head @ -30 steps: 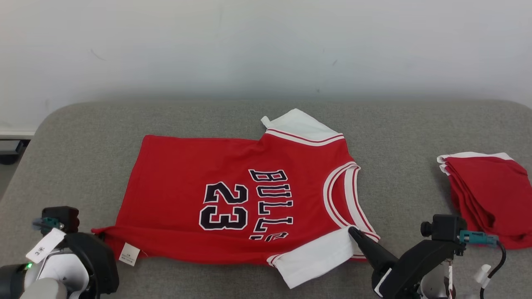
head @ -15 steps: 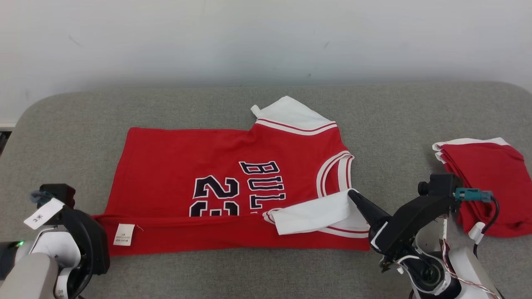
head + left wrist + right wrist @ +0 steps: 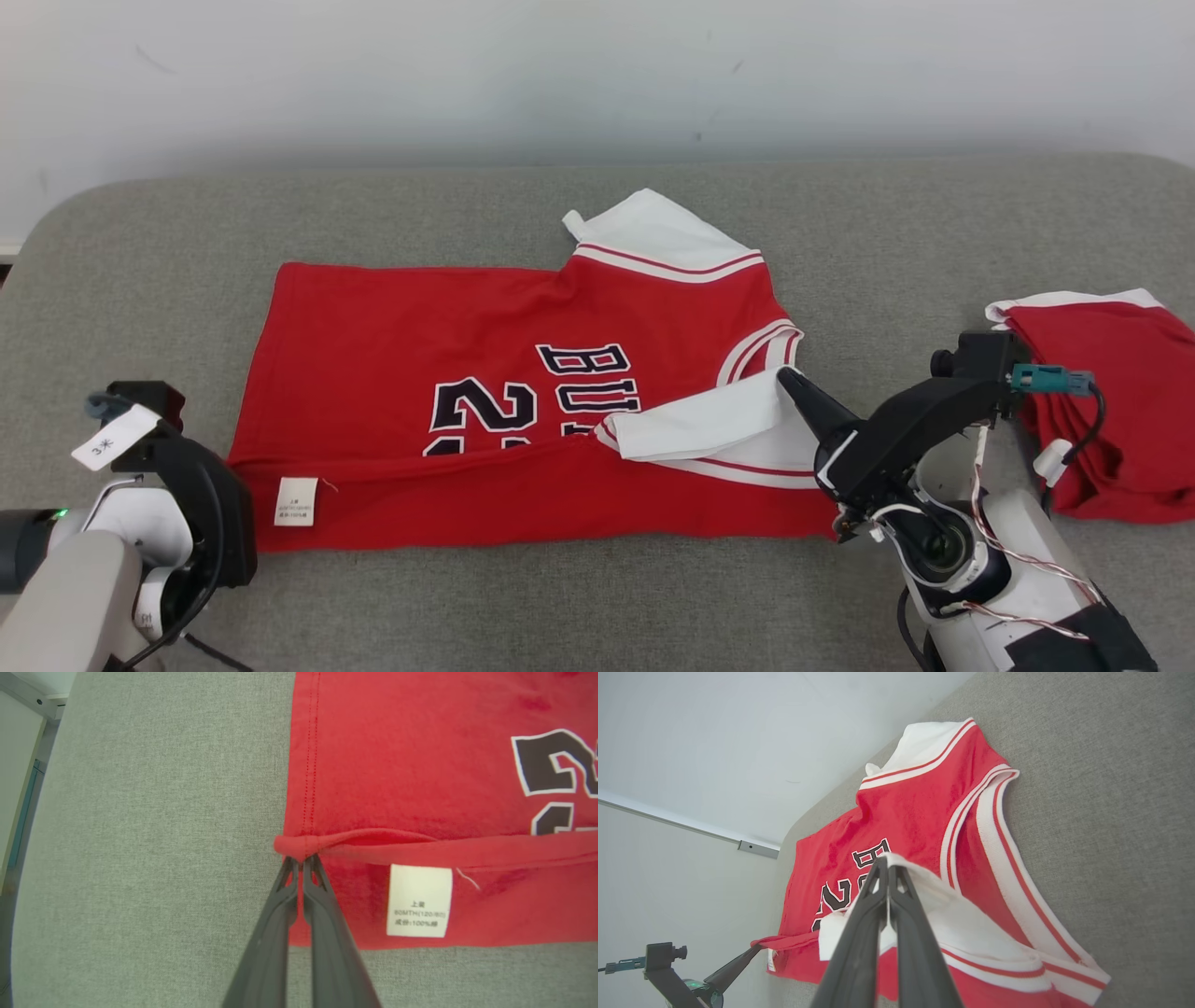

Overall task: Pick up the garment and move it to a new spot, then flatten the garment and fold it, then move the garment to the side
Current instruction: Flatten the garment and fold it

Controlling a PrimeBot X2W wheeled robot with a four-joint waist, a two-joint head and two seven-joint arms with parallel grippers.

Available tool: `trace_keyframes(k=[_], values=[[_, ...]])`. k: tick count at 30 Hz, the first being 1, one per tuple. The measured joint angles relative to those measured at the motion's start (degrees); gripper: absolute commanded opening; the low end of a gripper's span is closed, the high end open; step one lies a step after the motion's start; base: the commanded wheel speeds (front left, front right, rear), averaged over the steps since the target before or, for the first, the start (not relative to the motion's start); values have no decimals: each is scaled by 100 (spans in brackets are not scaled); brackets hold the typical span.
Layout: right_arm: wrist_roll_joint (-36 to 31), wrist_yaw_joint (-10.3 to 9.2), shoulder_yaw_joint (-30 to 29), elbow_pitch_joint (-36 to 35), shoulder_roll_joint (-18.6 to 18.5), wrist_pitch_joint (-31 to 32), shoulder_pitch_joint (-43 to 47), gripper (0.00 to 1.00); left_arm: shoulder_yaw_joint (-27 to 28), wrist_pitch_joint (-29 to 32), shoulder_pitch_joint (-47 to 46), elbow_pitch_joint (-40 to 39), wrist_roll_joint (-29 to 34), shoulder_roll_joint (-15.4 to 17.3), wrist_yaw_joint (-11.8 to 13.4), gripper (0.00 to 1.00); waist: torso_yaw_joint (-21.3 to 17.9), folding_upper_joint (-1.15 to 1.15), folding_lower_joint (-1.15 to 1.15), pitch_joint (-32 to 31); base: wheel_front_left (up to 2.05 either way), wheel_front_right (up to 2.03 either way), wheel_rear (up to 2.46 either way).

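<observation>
The work surface (image 3: 597, 196) is a wide top covered in grey woven fabric, with rounded corners at the far left and far right. Behind it stands a plain white wall (image 3: 597, 75), matt, with a few small dark marks. The light is soft and even. In the right wrist view a pale rail (image 3: 668, 815) runs across the wall and ends at a small metal bracket (image 3: 758, 849). In the left wrist view, beyond the edge of the top, there is a pale panel (image 3: 18, 742) with a teal strip (image 3: 23, 807).
</observation>
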Motion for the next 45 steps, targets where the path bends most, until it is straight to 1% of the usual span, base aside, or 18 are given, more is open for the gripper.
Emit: trace_keyframes(k=[4, 5, 6, 7, 8, 13, 16, 18, 21, 22, 23, 26, 29, 33, 37, 42, 45], values=[[59, -3, 131, 182, -2, -152, -107, 0, -18, -59, -143, 101, 33, -66, -42, 0, 57, 0, 0, 58, 0, 0, 0], [79, -4, 167, 222, -3, -186, -110, 0, -18, -105, -193, 110, 37, -89, -42, 15, 73, 0, 0, 74, 0, 0, 0], [102, -4, 201, 257, -3, -224, -117, 29, -20, -137, -246, 115, 42, -112, -42, 75, 90, 0, 0, 89, 0, 0, 0], [108, -4, 247, 290, -3, -244, -140, 98, -16, -176, -293, 126, 43, -131, -40, 100, 106, 0, 0, 103, 0, 0, 0], [143, -4, 302, 347, -3, -308, -204, 100, -11, -234, -330, 153, 53, -136, -40, 100, 121, 0, 0, 117, 0, 0, 0], [356, 3, 421, 348, -9, -666, -564, 100, 1, -415, -385, 316, 85, -135, -22, 100, 166, 0, 0, 143, 0, 0, 0], [377, 67, 417, 335, -10, -884, -614, 100, 5, -567, -395, 379, 123, -147, 12, 100, 188, 0, 0, 134, 0, 0, 0], [174, 167, 412, 324, -14, -992, -620, 100, 10, -687, -396, 396, 199, -159, 19, 100, 208, 0, 0, 108, 0, 0, 0], [-68, 256, 445, 219, -57, -1182, -617, 100, -11, -829, -391, 419, 237, -162, 19, 100, 233, 0, 0, 58, 0, 0, 0], [-222, 264, 504, 178, -130, -1239, -615, 100, -29, -872, -377, 419, 250, -163, 19, 100, 241, 0, -1, 38, 0, 0, 0], [-533, 315, 645, 58, -336, -1329, -554, 100, -67, -990, -296, 405, 297, -162, 19, 100, 251, 0, 0, -2, 0, 0, 0], [-962, 332, 866, -86, -657, -1395, -304, 100, -179, -1111, -117, 397, 342, -194, 19, 100, 252, -1, -1, -44, 0, 0, 0], [-1295, 332, 1049, -227, -923, -1437, 85, 100, -264, -1168, 36, 381, 401, -224, 20, 100, 234, -1, 0, -39, 0, 0, 0], [-1492, 293, 1056, -320, -1063, -1597, 500, 100, -280, -1302, 121, 420, 426, -276, 102, 100, 208, -1, -1, -44, 0, 0, 0], [-1510, 197, 945, -364, -1081, -1742, 856, 100, -268, -1370, 211, 515, 426, -303, 166, 100, 175, -1, -1, -42, 0, 0, 0], [-1537, 97, 806, -247, -1080, -1846, 1149, 100, -275, -1463, 230, 586, 426, -332, 165, 100, 152, -1, -1, -19, 0, 0, 0], [-1572, 87, 766, -134, -1081, -1838, 1189, 100, -300, -1517, 242, 648, 426, -370, 163, 100, 145, -1, -1, 8, 0, 0, 0]])
